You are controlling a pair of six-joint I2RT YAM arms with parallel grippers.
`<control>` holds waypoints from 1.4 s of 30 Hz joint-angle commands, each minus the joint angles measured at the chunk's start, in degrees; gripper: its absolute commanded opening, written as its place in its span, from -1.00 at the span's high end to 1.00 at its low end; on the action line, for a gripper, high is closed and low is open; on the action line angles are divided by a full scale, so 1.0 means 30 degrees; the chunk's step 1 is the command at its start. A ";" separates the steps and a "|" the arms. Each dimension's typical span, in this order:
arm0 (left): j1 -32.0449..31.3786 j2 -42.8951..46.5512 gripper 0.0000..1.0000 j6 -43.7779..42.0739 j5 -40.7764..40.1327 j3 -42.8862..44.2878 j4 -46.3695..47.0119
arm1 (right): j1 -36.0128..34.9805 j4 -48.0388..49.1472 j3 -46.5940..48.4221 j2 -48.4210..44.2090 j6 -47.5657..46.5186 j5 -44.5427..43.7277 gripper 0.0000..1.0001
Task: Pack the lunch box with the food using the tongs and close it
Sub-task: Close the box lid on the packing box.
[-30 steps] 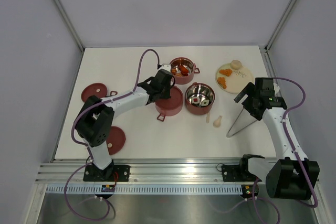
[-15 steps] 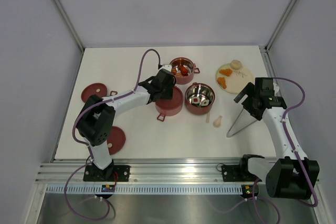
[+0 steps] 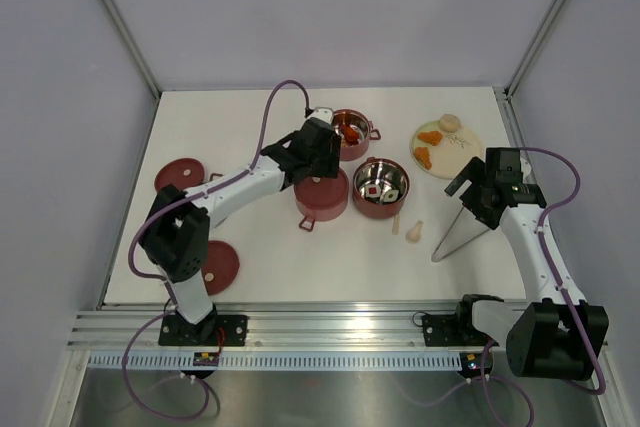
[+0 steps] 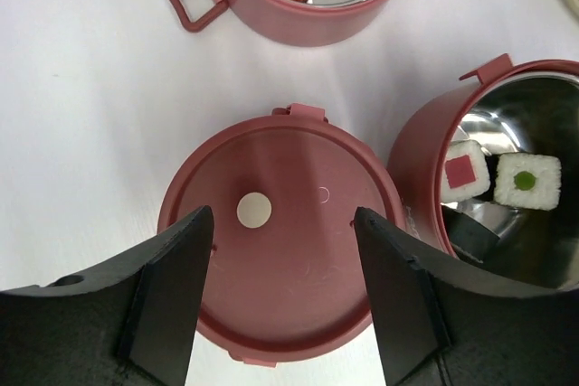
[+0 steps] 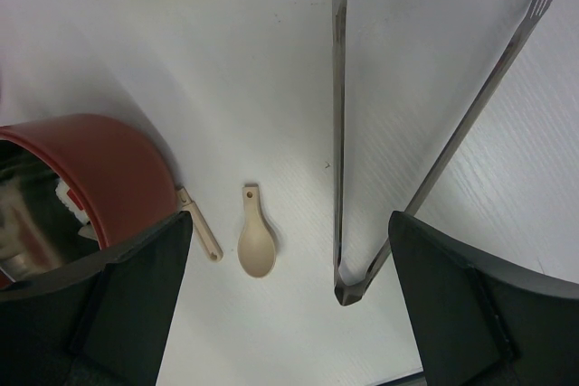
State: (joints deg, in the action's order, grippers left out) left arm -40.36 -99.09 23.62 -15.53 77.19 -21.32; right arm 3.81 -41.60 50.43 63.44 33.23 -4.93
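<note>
We are spreading our left fingers (image 4: 282, 291) above the lidded bowl (image 4: 280, 237), grasping nothing; our right fingers (image 5: 289, 300), released, are straddling the tongs (image 5: 339, 133) for pickup.

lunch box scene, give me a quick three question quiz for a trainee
1. True or false: the dark-red bowl under the left gripper has its dark-red disc lid on.
2. What lies in the open steel-lined bowl beside it? A) white cubes with red and green centres B) orange pieces C) nothing
3. Fill in: the long silver V-shaped tongs lie on the white ____, between the right gripper's open fingers.

Key: 1 true; 2 A; 3 table
</note>
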 commanded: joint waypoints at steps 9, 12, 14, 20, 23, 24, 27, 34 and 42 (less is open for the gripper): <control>-0.0199 -0.4440 -0.22 0.0712 -0.0243 0.3065 -0.3934 | 0.0076 0.0391 -0.0025 -0.0317 -0.0150 0.0119 -0.95; -0.0199 -0.4122 -0.19 0.0741 -0.0507 0.3508 -0.4699 | 0.0076 0.0333 0.0034 -0.0316 -0.0150 0.0148 -0.95; -0.0229 -0.3043 -0.19 0.0625 -0.0595 0.3567 -0.4496 | 0.0047 0.0362 0.0063 -0.0346 -0.0150 0.0148 -0.95; -0.0229 -0.1659 -0.19 0.0331 -0.0771 0.4271 -0.4787 | 0.0076 0.0391 0.0093 -0.0375 -0.0179 0.0178 -0.95; -0.0229 -0.1423 -0.18 0.0564 -0.0158 0.3833 -0.4729 | 0.0076 0.0421 0.0034 -0.0346 -0.0121 0.0149 -0.95; -0.0229 -0.1453 -0.18 0.0768 0.0018 0.3686 -0.4816 | 0.0047 0.0450 0.0005 -0.0346 -0.0121 0.0178 -0.95; -0.0287 -0.1541 -0.17 0.1324 0.0517 0.2578 -0.4700 | 0.0076 0.0450 0.0005 -0.0259 -0.0150 0.0207 -0.95; -0.0317 -0.3325 -0.10 0.2264 0.1747 0.1545 -0.5019 | 0.0076 0.0597 0.0034 -0.0111 -0.0121 0.0354 -0.95; -0.0756 -0.1258 -0.06 0.1124 -0.2056 0.3011 -0.5933 | 0.0076 0.0450 0.0297 -0.0258 -0.0267 0.0296 -0.95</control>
State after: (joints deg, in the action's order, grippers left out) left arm -42.17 -108.55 28.77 -16.08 84.42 -38.30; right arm 3.81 -41.41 50.43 63.40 33.23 -4.80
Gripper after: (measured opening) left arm 0.526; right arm 0.974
